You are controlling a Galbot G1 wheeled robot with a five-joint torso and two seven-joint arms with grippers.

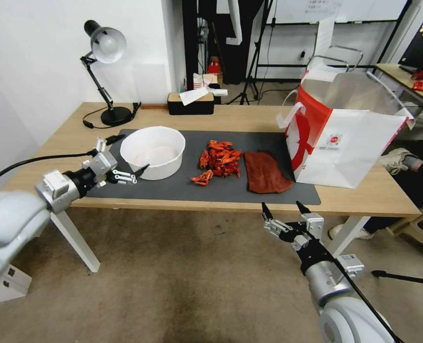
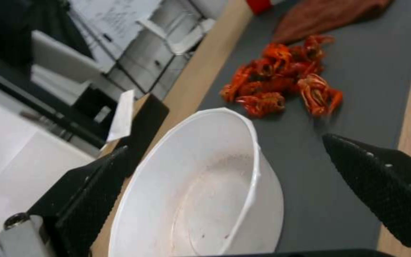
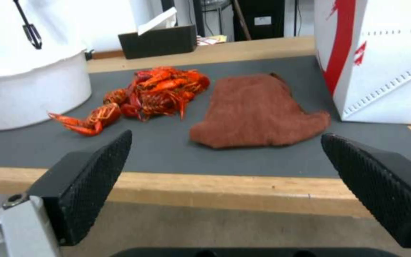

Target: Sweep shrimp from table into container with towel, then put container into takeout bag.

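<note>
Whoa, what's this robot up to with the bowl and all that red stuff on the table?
Nothing is picked up yet. The left gripper is open above the left rim of the empty white container. The right gripper hangs open before the table, facing the towel. The shrimp lie piled on the grey mat, and the takeout bag stands open beside the towel.

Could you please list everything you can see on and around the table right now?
container: one, white, empty, on the mat's left end
shrimp: one pile, red-orange, mid-mat, between container and towel
towel: one, rust-red, flat on the mat, right of the shrimp
takeout bag: one, white with red panel, upright and open at the mat's right end
mat: one, dark grey, on the table
tissue box: one, black, back edge
desk lamp: one, black, back left
left gripper: jaws open, above the container's left side
right gripper: jaws open, before the table's front edge, facing the towel
</note>
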